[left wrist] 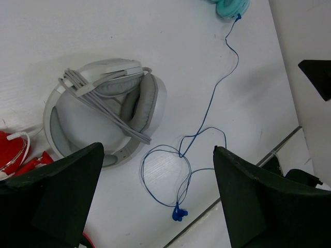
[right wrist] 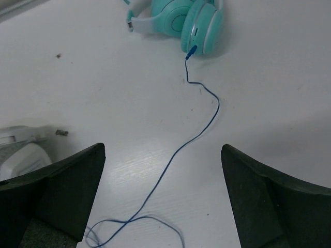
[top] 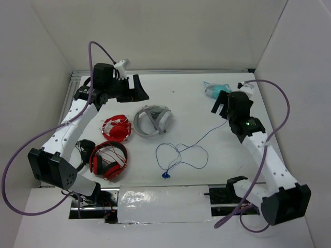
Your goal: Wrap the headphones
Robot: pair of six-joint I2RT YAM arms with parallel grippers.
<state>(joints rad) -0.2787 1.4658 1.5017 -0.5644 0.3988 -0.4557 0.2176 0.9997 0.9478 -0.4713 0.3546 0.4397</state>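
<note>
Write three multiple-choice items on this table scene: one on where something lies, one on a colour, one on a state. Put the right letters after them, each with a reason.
1. Where on the table do the teal headphones lie?
A) on the far side, toward the right
B) at the near edge, on the left
C) in the middle

2. What colour is their cable?
A) white
B) blue
C) red

3. How does that cable lie?
A) wound round the headband
B) coiled tight into a bundle
C) loose, trailing into open loops

Answers:
1 A: the top view shows them at the far right of the table.
2 B: a thin blue line leaves the earcup.
3 C: it runs across the bare table and ends in slack loops.
</note>
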